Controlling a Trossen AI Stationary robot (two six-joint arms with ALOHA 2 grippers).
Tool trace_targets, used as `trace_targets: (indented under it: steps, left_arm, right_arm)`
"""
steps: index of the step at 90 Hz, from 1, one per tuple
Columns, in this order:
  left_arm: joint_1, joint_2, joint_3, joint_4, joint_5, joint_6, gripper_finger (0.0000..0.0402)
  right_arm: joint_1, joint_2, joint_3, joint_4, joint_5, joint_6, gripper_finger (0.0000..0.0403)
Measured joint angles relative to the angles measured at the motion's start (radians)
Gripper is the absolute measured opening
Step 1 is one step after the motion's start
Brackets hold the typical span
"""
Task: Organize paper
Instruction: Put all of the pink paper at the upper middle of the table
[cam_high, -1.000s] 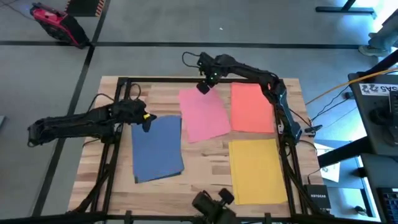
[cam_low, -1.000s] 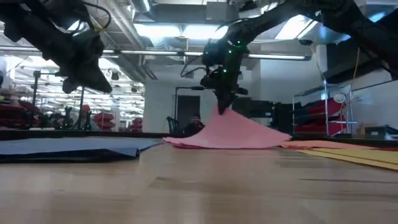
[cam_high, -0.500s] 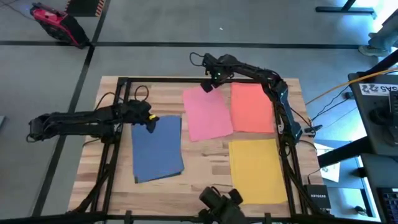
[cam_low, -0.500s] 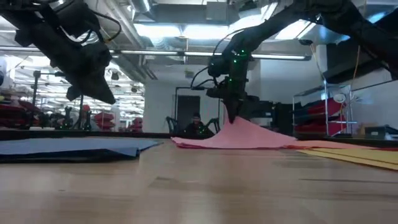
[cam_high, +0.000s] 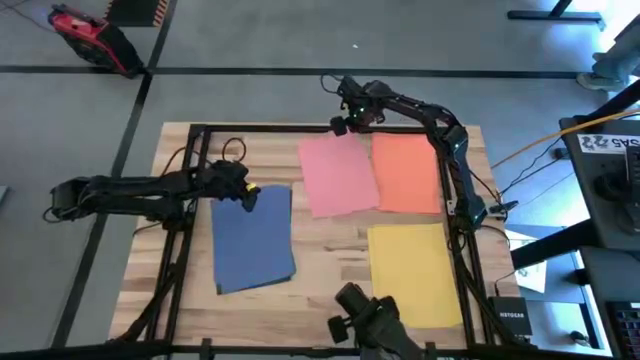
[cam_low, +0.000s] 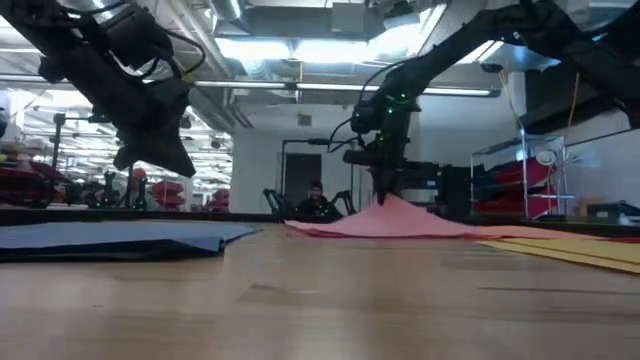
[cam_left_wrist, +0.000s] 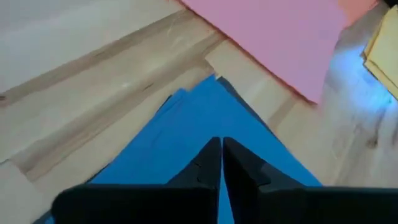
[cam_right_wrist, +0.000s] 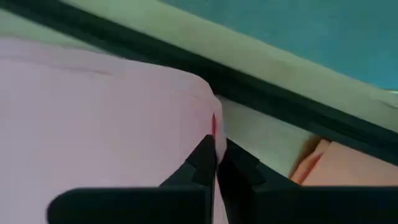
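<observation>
I've dragged the pink sheet (cam_high: 340, 175) toward the desk's (cam_high: 330, 255) far edge, beside the orange-red sheet (cam_high: 405, 172); right tool (cam_high: 352, 122) stays pinched on its corner, left tool (cam_high: 243, 196) closed above the blue sheet (cam_high: 253, 240).

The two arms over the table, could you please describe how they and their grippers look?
Both are dark, slim, jointed arms trailing thin black cables. The left gripper carries a yellow mark; the right gripper shows a small green light in the low view. Each ends in two narrow black fingers.

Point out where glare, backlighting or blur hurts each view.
High view: even light, with a cold blue glow at the right edge. Low view: bright ceiling lights silhouette both arms, and the near tabletop is blurred. Left wrist view: pale glare beside the pink sheet. Right wrist view: soft throughout.
</observation>
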Motion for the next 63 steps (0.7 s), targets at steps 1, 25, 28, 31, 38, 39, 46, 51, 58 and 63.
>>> trace_targets:
  steps: [1,25,28,31,38,39,46,51,58,63]
  left_arm:
    - [0.000,0.002,0.000,0.000,0.000,0.000,0.0000]
    - [0.000,0.024,0.000,0.000,-0.010,-0.006,0.0000]
    - [0.000,0.024,0.000,-0.001,-0.014,-0.005,0.0000]
    - [0.000,0.024,0.000,0.000,-0.019,-0.001,0.0000]
    - [0.000,0.024,0.000,-0.001,-0.025,0.008,0.0000]
    - [0.000,0.024,0.000,0.000,-0.025,0.008,0.0000]
    - [0.000,0.024,0.000,-0.001,-0.025,0.007,0.0000]
    - [0.000,0.024,0.000,0.000,-0.025,0.007,0.0000]
    - [0.000,0.024,0.000,0.000,-0.025,0.006,0.0000]
    - [0.000,0.024,0.000,0.000,-0.025,0.005,0.0000]
  right_arm:
    - [0.000,0.000,-0.001,0.000,0.000,0.003,0.0000]
    - [0.004,0.000,-0.094,0.041,-0.028,0.070,0.0000]
    - [0.004,0.000,-0.107,0.054,-0.028,0.083,0.0000]
    - [0.004,0.000,-0.117,0.068,-0.028,0.094,0.0000]
    - [0.004,0.001,-0.125,0.079,-0.027,0.108,0.0000]
    - [0.004,0.001,-0.125,0.079,-0.025,0.109,0.0000]
    - [0.004,0.001,-0.124,0.083,0.004,0.113,0.0000]
    - [0.004,-0.001,-0.124,0.081,0.020,0.113,0.0001]
    - [0.004,-0.012,-0.124,0.083,0.040,0.114,0.0001]
    - [0.003,-0.022,-0.124,0.084,0.042,0.113,0.0001]
